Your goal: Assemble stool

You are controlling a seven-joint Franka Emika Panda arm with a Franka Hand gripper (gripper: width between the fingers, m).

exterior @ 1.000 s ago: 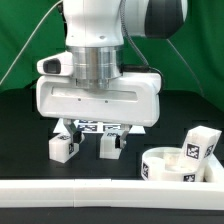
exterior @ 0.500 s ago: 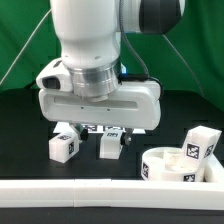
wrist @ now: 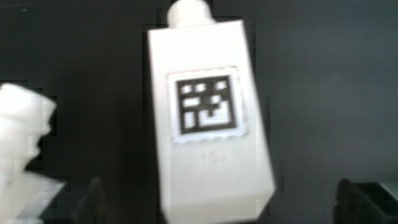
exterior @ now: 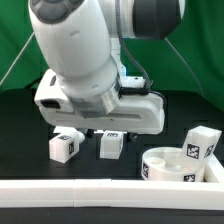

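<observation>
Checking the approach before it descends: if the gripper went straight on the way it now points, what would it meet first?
Most likely the tagged stool leg, which the wrist view shows lying in line between the open gripper's fingers; depth is unclear.

On the surface [exterior: 20, 125], a first leg [exterior: 64, 146] and a second leg [exterior: 111, 144] sat side by side, near but apart, beneath the robot arm [exterior: 80, 50]. Toward the exterior view's right, nearer the camera, lay the seat [exterior: 165, 166], with a third leg [exterior: 200, 143] standing tilted in it. The rail [exterior: 90, 189] ran across the front, before everything.
</observation>
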